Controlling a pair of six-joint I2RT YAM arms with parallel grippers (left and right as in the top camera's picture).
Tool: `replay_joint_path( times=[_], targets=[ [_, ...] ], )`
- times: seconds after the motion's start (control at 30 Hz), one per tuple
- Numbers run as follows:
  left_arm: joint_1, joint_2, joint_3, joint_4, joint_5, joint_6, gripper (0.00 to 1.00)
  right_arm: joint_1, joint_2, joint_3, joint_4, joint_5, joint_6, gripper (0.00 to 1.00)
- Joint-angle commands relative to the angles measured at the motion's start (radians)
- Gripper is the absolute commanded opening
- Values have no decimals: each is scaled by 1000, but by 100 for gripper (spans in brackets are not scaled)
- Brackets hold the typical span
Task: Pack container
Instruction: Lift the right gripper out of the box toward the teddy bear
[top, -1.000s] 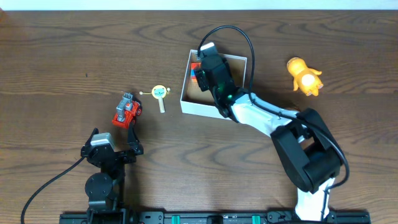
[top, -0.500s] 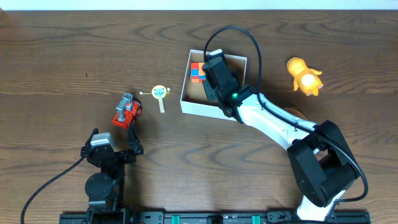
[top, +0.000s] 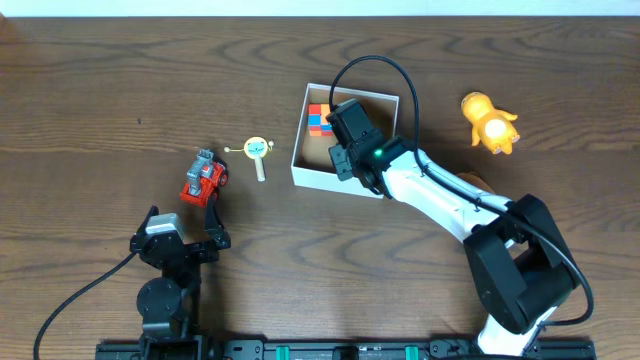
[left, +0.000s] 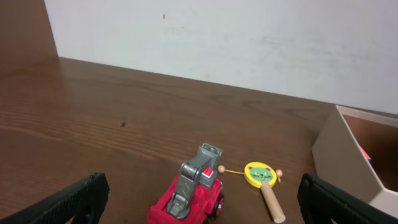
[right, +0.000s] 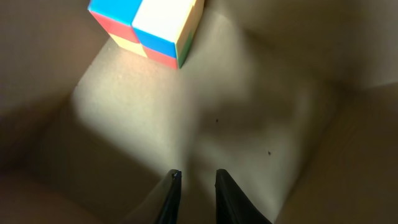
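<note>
The container (top: 310, 172) is a low white-walled box with a tan inside, standing at mid table. A multicoloured cube (top: 319, 118) rests in its far left corner. My right gripper (top: 345, 120) hangs over the box interior just right of the cube. The right wrist view shows the cube (right: 149, 28) lying on the tan floor (right: 249, 112) ahead of the right gripper (right: 196, 174), whose jaws stand a narrow gap apart with nothing between them. My left gripper (top: 183, 222) is wide open near the front left. Just ahead of it stands a red toy truck (left: 189, 196).
A yellow cat-face rattle (top: 258, 150) on a wooden stick lies between the truck (top: 203, 178) and the box. An orange duck-like toy (top: 490, 122) sits right of the box. The left wrist view catches the box's corner (left: 339, 149) at far right.
My right gripper has drawn back from the cube toward the box's middle and its jaws have narrowed. The cube now lies uncovered in the corner. The left arm has not moved.
</note>
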Motion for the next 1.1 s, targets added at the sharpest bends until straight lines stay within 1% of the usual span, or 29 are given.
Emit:
replay_joint_path(
  times=[0.0, 0.07, 0.17, 0.2, 0.33, 0.37, 0.43, 0.57, 0.63, 0.9, 1.07],
  targets=[
    [-4, -2, -20, -39, -5, 13, 98, 0, -28, 8, -30, -7, -52, 21],
    [-4, -2, -20, -39, -5, 13, 98, -2, -34, 8, -50, -6, -75, 21],
    [-4, -2, -20, -39, -5, 13, 98, -6, -44, 8, -57, -7, -97, 30],
    [-4, -1, -20, -39, -5, 13, 98, -7, -45, 8, -52, -7, -105, 31],
    [-4, -1, -20, -39, -5, 13, 98, -14, -60, 14, -51, -7, -152, 28],
    [-4, -2, -20, -39, -5, 13, 98, -18, -64, 14, -53, -7, -170, 30],
    [-4, -2, -20, -39, -5, 13, 98, -26, -72, 14, -58, -7, -206, 41],
    [-4, -1, -20, -39, -5, 13, 98, -50, -95, 14, -40, -8, -216, 46],
    [-4, -2, -20, -39, -5, 13, 98, -65, -107, 14, -24, -6, -216, 46],
    [-4, -2, -20, -39, -5, 13, 98, -145, -113, 16, -4, -24, -216, 36],
    [-4, -2, -20, -39, -5, 13, 98, -166, -113, 16, 35, -45, -216, 16]
  ],
)
